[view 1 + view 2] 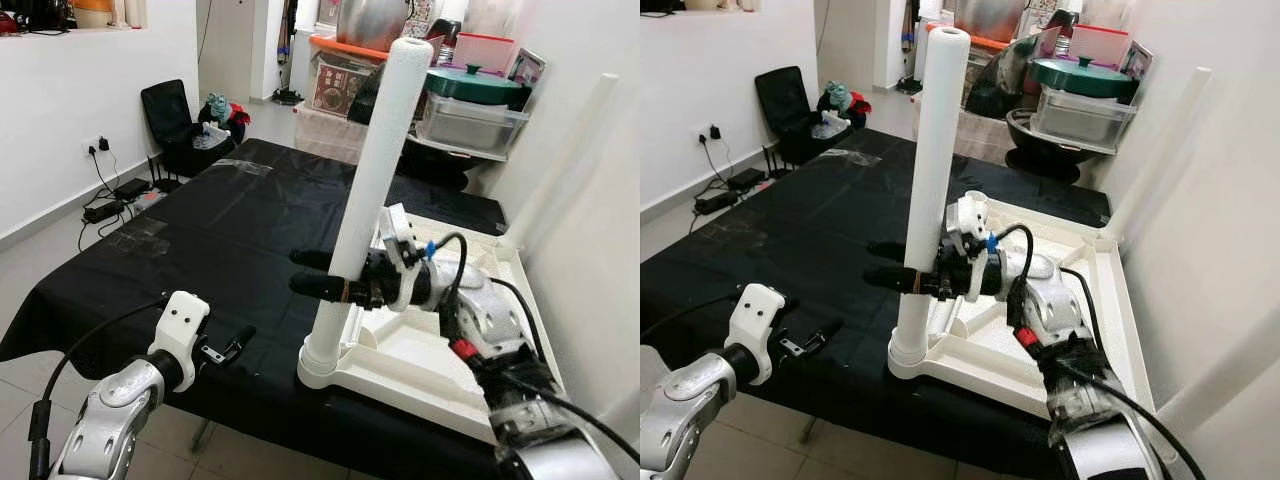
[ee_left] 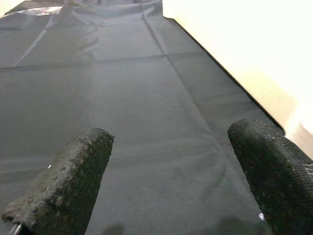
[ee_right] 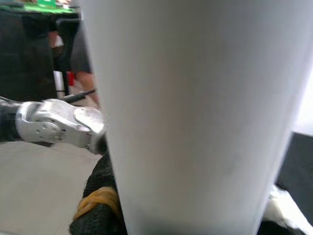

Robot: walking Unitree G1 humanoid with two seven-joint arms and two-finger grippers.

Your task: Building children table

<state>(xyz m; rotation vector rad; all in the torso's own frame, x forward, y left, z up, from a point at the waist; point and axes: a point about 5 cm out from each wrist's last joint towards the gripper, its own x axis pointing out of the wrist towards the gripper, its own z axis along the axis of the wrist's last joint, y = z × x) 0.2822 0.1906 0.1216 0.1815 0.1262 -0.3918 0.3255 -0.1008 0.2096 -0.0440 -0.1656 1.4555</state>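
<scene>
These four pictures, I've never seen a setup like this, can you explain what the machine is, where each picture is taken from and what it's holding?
It is a humanoid robot with two silver arms. The two wide pictures come from cameras in its head, looking down at a table under a black cloth. The close-ups come from a camera on each wrist. On the cloth lies an upside-down white children's tabletop. The right claw is shut on a white table leg standing upright in the tabletop's near corner; its wrist picture shows that leg up close. The left claw is open and holds nothing, at the table's near edge.

White table leg [image 1: 372,170], white tabletop [image 1: 420,365], black cloth [image 1: 210,240].
</scene>
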